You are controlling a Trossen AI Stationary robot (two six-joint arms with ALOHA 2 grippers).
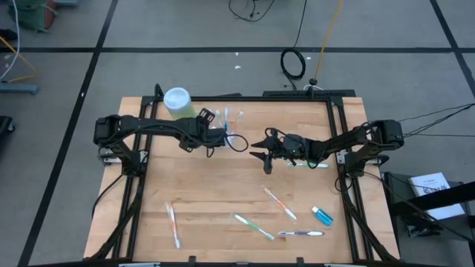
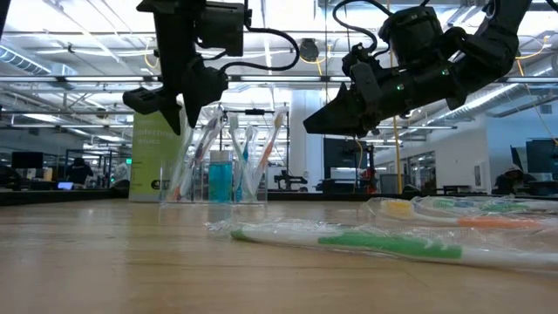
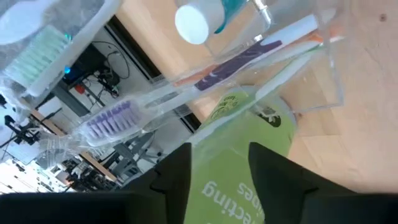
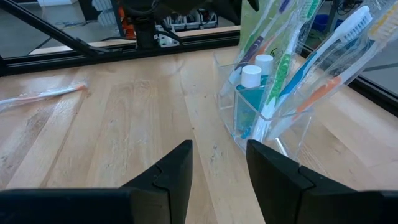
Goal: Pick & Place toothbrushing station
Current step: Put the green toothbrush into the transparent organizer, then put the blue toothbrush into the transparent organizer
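Observation:
A small clear plastic cup (image 1: 231,124) stands on its base on the wooden table near the far edge. It holds several wrapped toothbrushes (image 4: 292,56) leaning against its rim and blue toothpaste tubes (image 4: 249,99). My left gripper (image 3: 214,168) hangs open just left of the cup (image 2: 214,179), above the table. Nothing is between its fingers; one purple-bristled toothbrush (image 3: 118,118) sticks out of the cup past them. My right gripper (image 1: 265,156) hovers open right of the cup (image 4: 267,118), pointing at it, with nothing in it.
A light-green bottle (image 1: 180,102) with a white cap stands behind the left gripper at the far left. Loose wrapped toothbrushes (image 1: 172,224) (image 1: 254,227) (image 1: 280,203) (image 1: 300,233) and a blue toothpaste tube (image 1: 321,215) lie on the near half; another brush (image 1: 310,165) lies under the right arm.

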